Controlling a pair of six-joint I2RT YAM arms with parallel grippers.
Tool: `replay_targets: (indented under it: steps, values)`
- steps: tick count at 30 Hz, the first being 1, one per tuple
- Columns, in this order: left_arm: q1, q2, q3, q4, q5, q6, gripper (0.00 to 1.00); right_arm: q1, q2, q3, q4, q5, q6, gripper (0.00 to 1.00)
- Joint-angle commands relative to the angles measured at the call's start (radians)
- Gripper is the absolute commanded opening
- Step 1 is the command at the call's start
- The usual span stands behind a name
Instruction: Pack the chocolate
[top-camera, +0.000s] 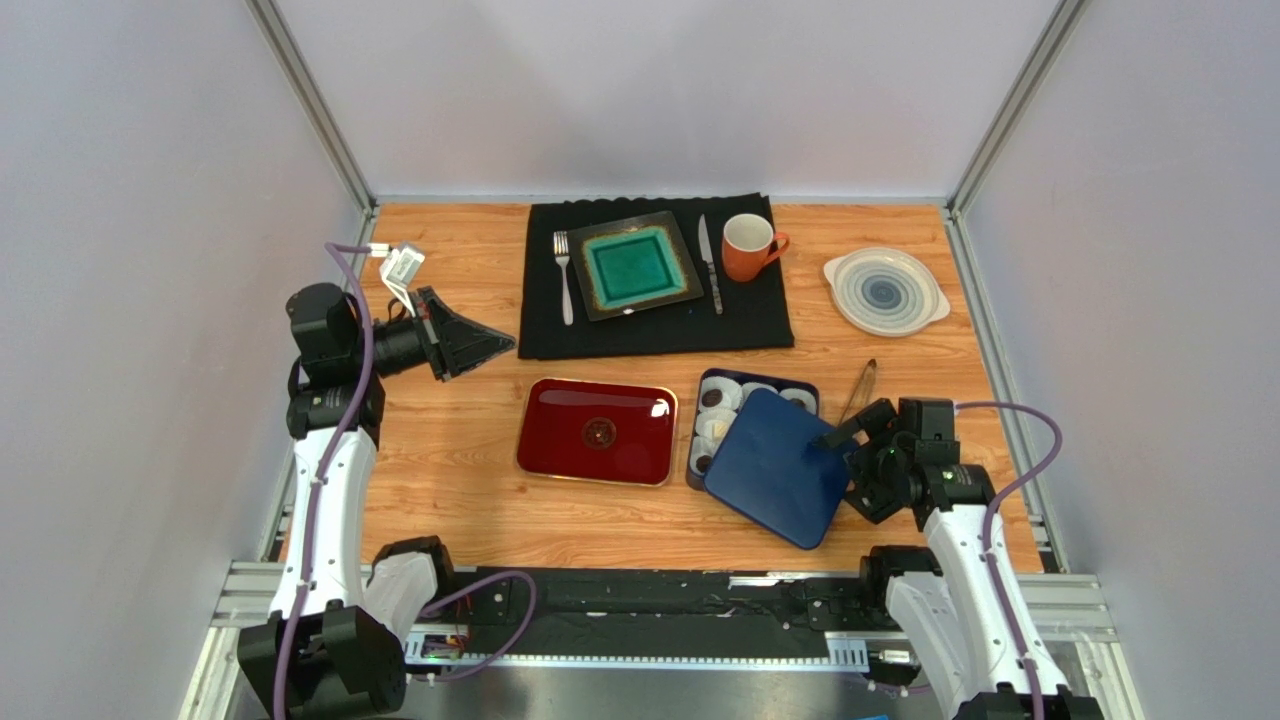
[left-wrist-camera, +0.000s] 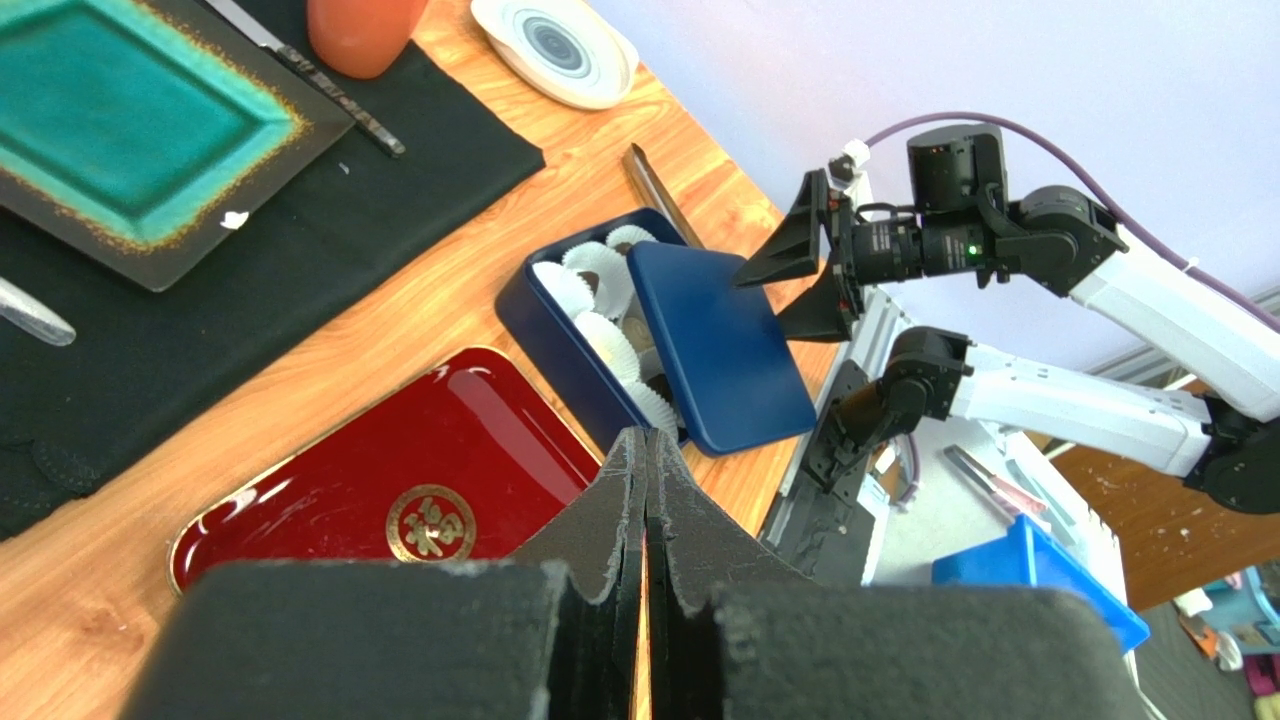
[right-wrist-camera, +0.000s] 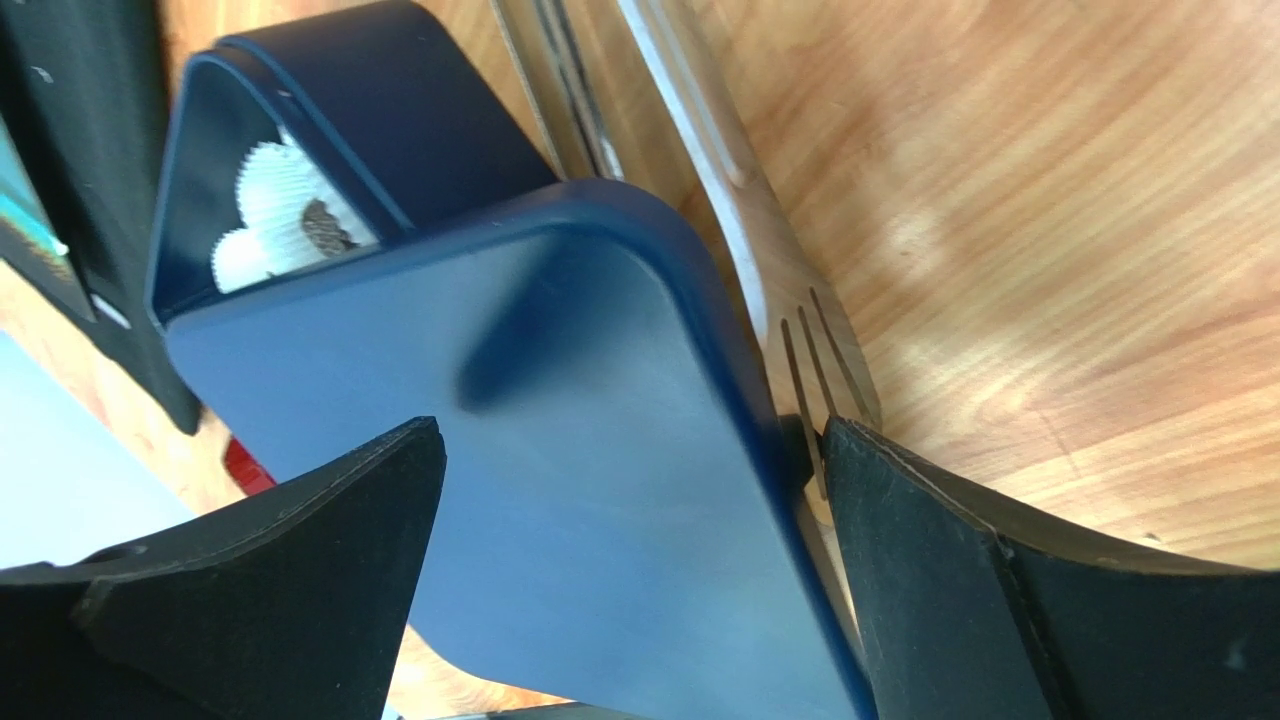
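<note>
Right gripper (right-wrist-camera: 631, 432): jaws spread wide across the lid's right edge, gripping nothing.
Lid (top-camera: 774, 468): dark blue, lying askew over the box (top-camera: 751, 375).
Chocolate (right-wrist-camera: 320, 227): in paper cups (right-wrist-camera: 271, 195) inside the box, partly covered.
Red tray (top-camera: 556, 428): just left of the box.
Left gripper (left-wrist-camera: 646, 465): closed, empty, raised at left.

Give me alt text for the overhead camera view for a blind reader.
A dark blue lid lies askew over a blue box of white paper cups on a wooden table, the open right end effector at its edge. A red tray sits left of the box; the left end effector is shut, beside a black place mat.
</note>
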Motion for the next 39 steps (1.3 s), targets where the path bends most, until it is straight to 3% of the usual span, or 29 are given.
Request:
replay_targets:
  steps: [1, 15, 24, 33, 37, 38, 39]
  values:
    - [-0.001, 0.002, 0.034, 0.012, 0.028, 0.016, 0.01, 0.015, 0.017, 0.068, 0.080, -0.022, 0.040, 1.00]
    - [-0.001, 0.003, 0.034, -0.023, 0.036, 0.059, 0.01, 0.164, 0.165, 0.168, 0.151, 0.032, 0.095, 1.00]
    - [-0.001, 0.014, 0.021, -0.036, 0.036, 0.082, 0.01, 0.191, 0.253, 0.240, 0.168, 0.061, 0.086, 1.00]
    - [-0.001, 0.026, 0.022, -0.036, 0.039, 0.093, 0.01, 0.214, 0.172, 0.463, 0.024, 0.180, -0.163, 0.99]
    - [-0.001, 0.031, 0.036, -0.037, 0.037, 0.090, 0.02, 0.390, 0.138, 0.614, -0.048, 0.290, -0.339, 0.99]
    - [-0.001, 0.031, 0.038, -0.039, 0.034, 0.093, 0.02, 0.496, 0.149, 0.631, -0.070, 0.318, -0.358, 0.95]
    - [-0.001, 0.031, 0.039, -0.046, 0.027, 0.096, 0.02, 0.545, 0.156, 0.641, -0.091, 0.341, -0.358, 0.84]
